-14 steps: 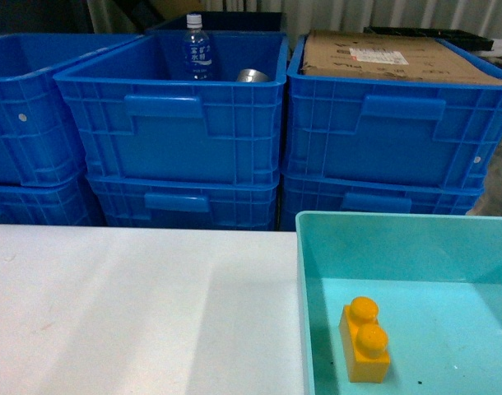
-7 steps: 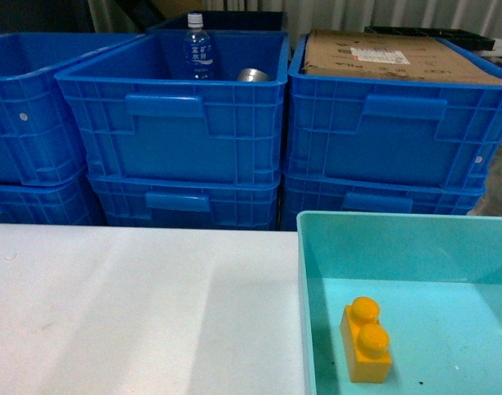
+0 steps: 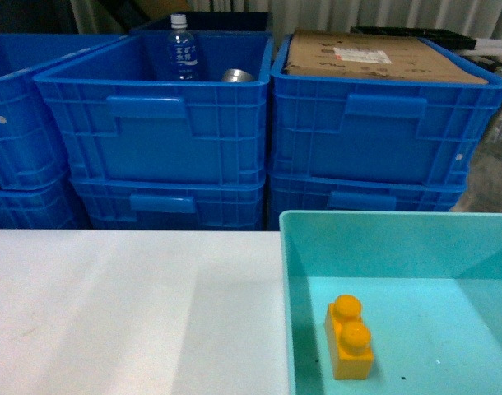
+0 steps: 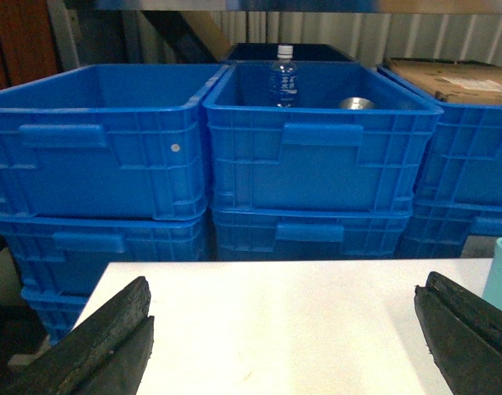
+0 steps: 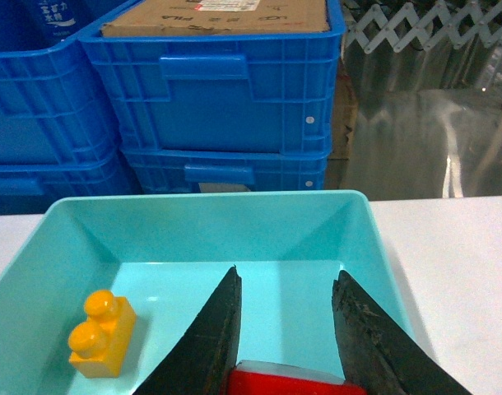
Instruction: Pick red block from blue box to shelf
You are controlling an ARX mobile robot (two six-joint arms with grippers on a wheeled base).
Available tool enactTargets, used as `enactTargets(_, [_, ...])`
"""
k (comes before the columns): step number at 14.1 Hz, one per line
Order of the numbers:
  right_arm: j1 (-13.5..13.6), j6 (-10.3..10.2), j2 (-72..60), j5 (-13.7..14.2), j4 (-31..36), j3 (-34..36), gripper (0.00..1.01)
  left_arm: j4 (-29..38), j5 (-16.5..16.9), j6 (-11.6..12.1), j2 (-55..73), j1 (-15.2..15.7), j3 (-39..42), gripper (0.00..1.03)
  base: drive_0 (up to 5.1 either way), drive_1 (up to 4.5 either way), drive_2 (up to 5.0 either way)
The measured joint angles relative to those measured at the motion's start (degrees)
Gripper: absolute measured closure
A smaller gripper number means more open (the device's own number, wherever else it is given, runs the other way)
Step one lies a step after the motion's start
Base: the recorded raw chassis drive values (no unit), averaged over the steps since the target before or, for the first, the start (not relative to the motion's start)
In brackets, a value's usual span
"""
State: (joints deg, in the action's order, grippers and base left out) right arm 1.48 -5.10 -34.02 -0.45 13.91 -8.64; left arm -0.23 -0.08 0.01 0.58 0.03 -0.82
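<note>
Stacked dark blue ribbed crates [image 3: 177, 140] behind; right gripper [image 5: 288, 329] pinches the small glossy red plastic brick [image 5: 294, 383] over the pale turquoise bin [image 5: 362, 218] — light, rigid, probably slippery, best gripped by its flat sides. Left gripper [image 4: 288, 346] spread wide.

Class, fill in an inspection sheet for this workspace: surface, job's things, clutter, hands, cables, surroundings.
Surface: white table, bare where visible.
Job's things: red block between the right hand's fingers, at the picture's bottom edge; turquoise box on the table; shelf not clearly seen.
Clutter: orange-yellow brick lying in the turquoise box.
Hands: right hand over the box, closed on the red block; left hand open over the table, holding nothing.
Cables: nothing seen.
Surroundings: stacked dark blue crates holding a water bottle and a cardboard box.
</note>
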Motion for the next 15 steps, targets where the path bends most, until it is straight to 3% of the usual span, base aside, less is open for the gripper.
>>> enactTargets(12, [0.0, 0.0, 0.02, 0.02, -0.02, 0.0, 0.73, 0.04, 0.02, 0.0, 0.0, 0.0, 0.0, 0.05, -1.9, -1.88, -1.9])
enactTargets(15, [0.0, 0.0, 0.02, 0.0, 0.02, -0.07, 0.73, 0.09, -0.11, 0.0, 0.0, -0.04, 0.0, 0.05, 2.5, -6.12, -1.3])
